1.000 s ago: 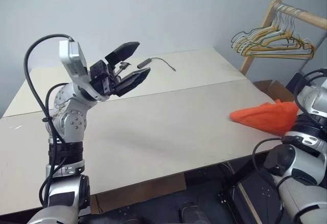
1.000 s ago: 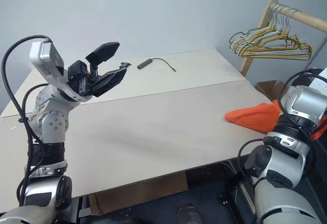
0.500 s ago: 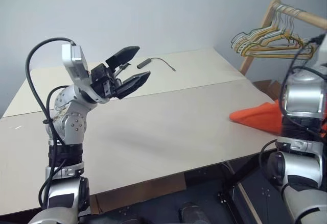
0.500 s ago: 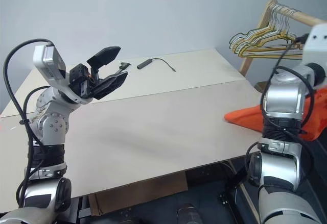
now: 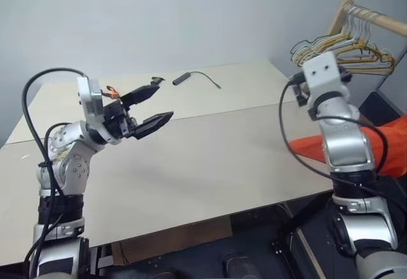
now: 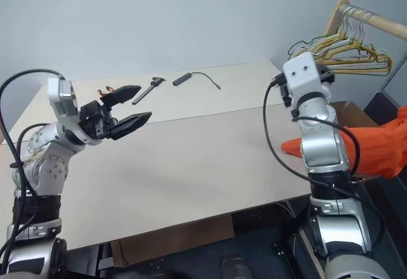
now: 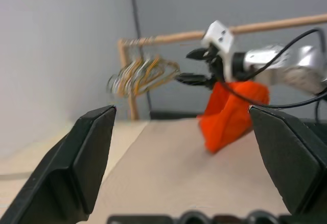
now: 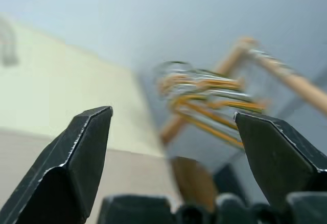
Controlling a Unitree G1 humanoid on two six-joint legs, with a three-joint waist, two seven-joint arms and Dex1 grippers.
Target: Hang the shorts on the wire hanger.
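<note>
The shorts [image 6: 375,149] lie bunched at the table's [image 6: 191,158] right edge, partly draped over it, behind and beside the right forearm. The right gripper [image 7: 196,67] is raised above the shorts, clear of the fabric, its two fingers spread wide and holding nothing. It points toward the bunch of hangers [image 6: 340,53] on the wooden rail [image 6: 372,20]; in the right wrist view these hangers appear between the open fingers.

The left gripper [image 6: 127,107] hovers over the table's left half, well apart from the shorts, fingers parted and empty. Near the table's far edge lie a black cable with plug [image 6: 191,76] and a small dark tool [image 6: 149,88]. The wire hanger cannot be told apart from the bunch.
</note>
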